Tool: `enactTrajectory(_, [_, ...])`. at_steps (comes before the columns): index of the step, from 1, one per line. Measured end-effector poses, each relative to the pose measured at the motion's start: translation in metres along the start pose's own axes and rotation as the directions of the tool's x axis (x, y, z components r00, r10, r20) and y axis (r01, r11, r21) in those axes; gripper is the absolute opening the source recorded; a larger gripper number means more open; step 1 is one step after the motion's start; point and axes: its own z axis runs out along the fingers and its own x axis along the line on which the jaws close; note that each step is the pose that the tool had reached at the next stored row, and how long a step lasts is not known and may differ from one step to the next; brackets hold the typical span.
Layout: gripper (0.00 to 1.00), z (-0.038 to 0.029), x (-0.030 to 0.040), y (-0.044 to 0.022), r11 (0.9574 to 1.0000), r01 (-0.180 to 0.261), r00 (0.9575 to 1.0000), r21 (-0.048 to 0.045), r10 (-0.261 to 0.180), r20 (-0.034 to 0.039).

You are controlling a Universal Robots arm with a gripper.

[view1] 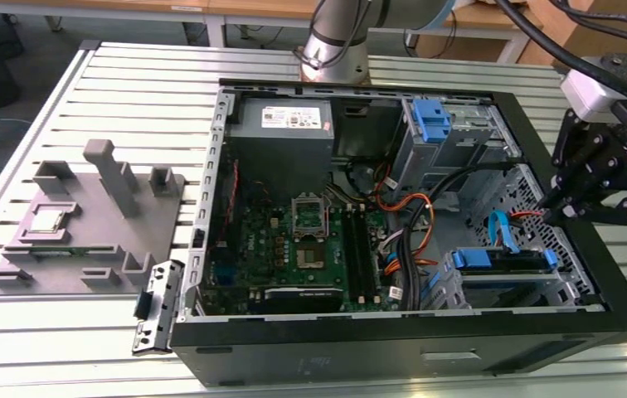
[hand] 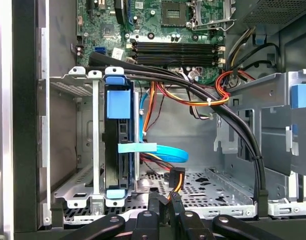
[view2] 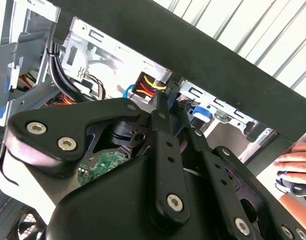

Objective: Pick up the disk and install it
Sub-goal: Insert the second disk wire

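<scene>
On the exterior view's left we see a grey plastic holder (view1: pixel 81 220) lying on the slatted metal table (view1: pixel 158 91), with a small silver chip (view1: pixel 48 220) resting in one of its pockets. Just beside it, a silver hinged panel piece (view1: pixel 153 305) leans against the corner of the open computer case (view1: pixel 402 348). Inside the case we find the grey power supply box (view1: pixel 286 120) at the far end, the green circuit board (view1: pixel 303 249) below it, and a bundle of orange and black cables (view1: pixel 413 211) crossing toward the drive cages. A blue plastic latch (view1: pixel 430 120) sits at the top of the far cage.

Further toward the exterior view's right, the disk (view1: pixel 498 261) sits slotted in the near drive cage, its blue bracket facing up. In the first wrist view we see the disk (hand: pixel 117 145) standing on edge in the cage (hand: pixel 78 150), with a flat blue cable (hand: pixel 158 150) just beside it.

At the exterior view's right edge, the gripper (view1: pixel 592 199) hangs over the case's wall, near the disk but apart from it. In the first wrist view its fingertips (hand: pixel 165 212) are slightly apart, holding nothing. In the second wrist view a person's hand (view2: pixel 295 167) rests on the table beyond the case.
</scene>
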Motion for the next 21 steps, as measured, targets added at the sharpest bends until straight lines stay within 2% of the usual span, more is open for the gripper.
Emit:
enactTrajectory(18, [0.24,0.0017,0.0000,-0.0019,1.0000,0.000,1.0000,-0.0023,0.000,-0.0021])
enactTrajectory(21, [0.24,0.0018,0.0001,-0.0041,0.9999,-0.001,1.0000,-0.0104,0.001,-0.0023])
